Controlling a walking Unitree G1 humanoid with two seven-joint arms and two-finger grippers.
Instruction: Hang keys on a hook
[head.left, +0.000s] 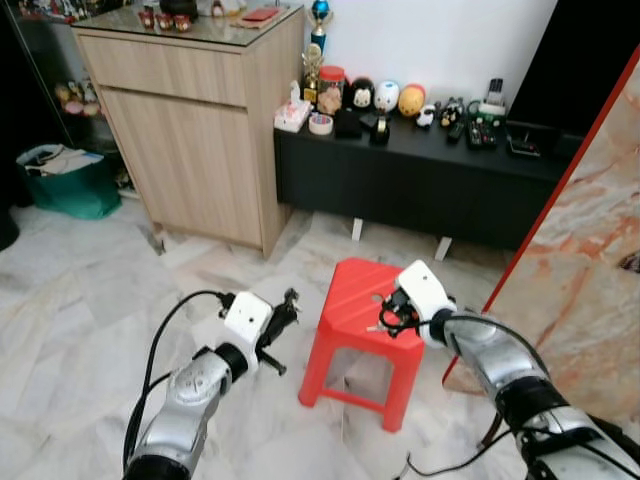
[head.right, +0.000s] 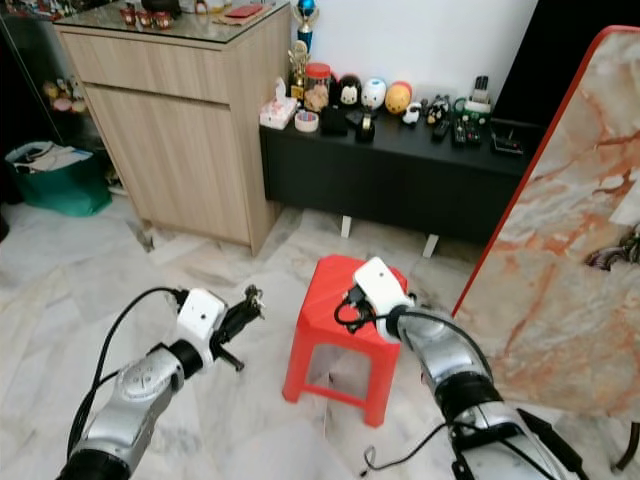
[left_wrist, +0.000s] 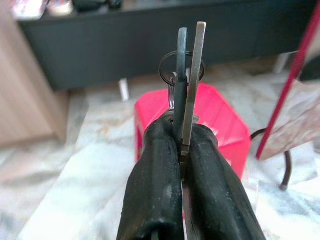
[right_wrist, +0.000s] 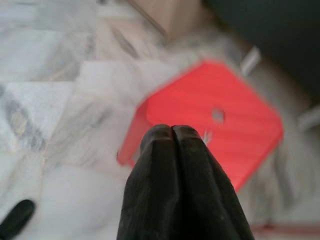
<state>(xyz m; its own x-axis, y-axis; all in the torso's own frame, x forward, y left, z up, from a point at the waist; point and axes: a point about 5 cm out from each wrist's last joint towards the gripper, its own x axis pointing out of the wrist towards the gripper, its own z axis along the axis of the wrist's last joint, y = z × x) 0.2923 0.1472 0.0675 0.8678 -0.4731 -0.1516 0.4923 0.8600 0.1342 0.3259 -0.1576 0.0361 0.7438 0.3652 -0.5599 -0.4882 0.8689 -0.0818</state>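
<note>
Head views
Left gripper (head.left: 290, 303): it is hanging in the air to the left of the red stool (head.left: 365, 300), above the marble floor (head.left: 90, 300), with its fingers pressed together on the keys (head.left: 291, 297), which are showing as a small dark bunch at the fingertips.
Right gripper (head.left: 385, 318): it is hovering over the stool's seat near the front edge, its white wrist housing tilted down; how its fingers stand is hard to read here.
Surroundings: a wooden cabinet (head.left: 200, 140) is standing at the back left, a low black console (head.left: 420, 180) loaded with small figurines is running along the white wall, a green bag (head.left: 65, 180) is sitting at far left, and a marble-patterned panel (head.left: 590, 290) with a red edge is leaning at right.

Left wrist view
Left gripper fingers (left_wrist: 157, 190): they are clamping two flat keys (left_wrist: 190, 85) edge-on, the blades sticking up past the fingertips and a thin dark key ring (left_wrist: 172, 70) looping around their upper ends.
Background: the red stool (left_wrist: 220, 120) is lying just beyond the keys, with the black console (left_wrist: 150, 45) further off.

Right wrist view
Right gripper fingers (right_wrist: 155, 180): both pads are touching each other with nothing between them.
Background: the red stool (right_wrist: 225, 130) is lying blurred beneath the fingertips, a small hole showing in its seat.
</note>
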